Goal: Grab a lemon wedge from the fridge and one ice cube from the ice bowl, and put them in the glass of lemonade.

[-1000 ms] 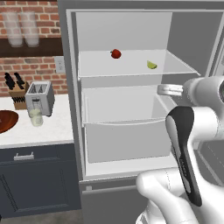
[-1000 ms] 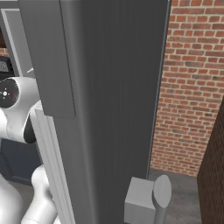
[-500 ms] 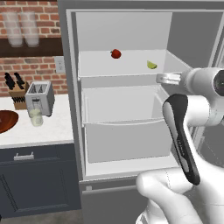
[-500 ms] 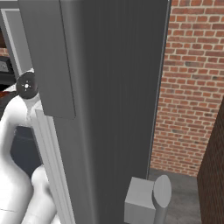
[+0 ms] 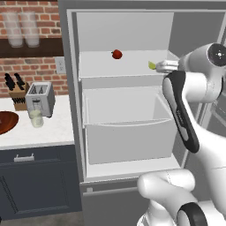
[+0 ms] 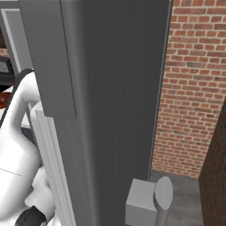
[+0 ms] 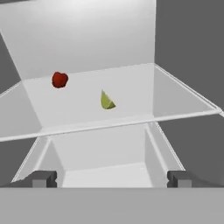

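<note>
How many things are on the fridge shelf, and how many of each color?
Red: 1, the small round fruit
Yellow-green: 1, the lemon wedge
Total: 2 things on the white shelf

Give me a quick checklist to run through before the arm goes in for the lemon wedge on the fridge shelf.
1. Fridge door open: ok.
2. Lemon wedge in sight on the shelf: ok.
3. Gripper open, nothing between the fingers: ok.
4. Wedge sits apart from the red fruit: ok.
5. Gripper lined up with the wedge: ok, it sits roughly centred ahead.
6. Gripper at shelf height: ok.
</note>
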Robot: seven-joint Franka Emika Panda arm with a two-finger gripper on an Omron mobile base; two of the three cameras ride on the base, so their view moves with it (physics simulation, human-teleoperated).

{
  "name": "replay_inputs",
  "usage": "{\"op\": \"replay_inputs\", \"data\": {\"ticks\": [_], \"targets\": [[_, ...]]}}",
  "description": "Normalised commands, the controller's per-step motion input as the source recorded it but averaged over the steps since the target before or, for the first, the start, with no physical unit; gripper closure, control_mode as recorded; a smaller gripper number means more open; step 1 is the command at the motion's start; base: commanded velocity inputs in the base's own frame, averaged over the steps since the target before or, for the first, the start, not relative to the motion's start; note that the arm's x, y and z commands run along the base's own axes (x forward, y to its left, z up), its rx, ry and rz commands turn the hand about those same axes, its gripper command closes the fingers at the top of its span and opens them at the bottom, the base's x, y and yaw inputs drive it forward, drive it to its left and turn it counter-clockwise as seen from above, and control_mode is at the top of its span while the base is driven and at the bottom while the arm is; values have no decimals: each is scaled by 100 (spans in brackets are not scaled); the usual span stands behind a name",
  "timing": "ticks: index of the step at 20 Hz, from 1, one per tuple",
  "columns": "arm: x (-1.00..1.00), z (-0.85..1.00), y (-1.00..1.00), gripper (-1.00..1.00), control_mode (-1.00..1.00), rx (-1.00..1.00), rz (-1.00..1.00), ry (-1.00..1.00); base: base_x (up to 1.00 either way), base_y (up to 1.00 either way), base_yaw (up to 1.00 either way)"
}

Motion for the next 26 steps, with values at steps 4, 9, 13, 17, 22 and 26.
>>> {"op": "replay_inputs", "data": {"ticks": [4,9,13,17,22,26], "targets": [[28,2,-8,-100,-100,0,10,4,0,0,0],[32,-9,0,-100,-100,-2,14,0,0,0,0],[42,-11,0,-100,-100,-5,11,0,0,0,0],[39,-1,0,-100,-100,-5,8,7,0,0,0],[51,0,0,-100,-100,-1,5,14,0,0,0],[49,-7,-4,-100,-100,0,0,12,0,0,0]]}}
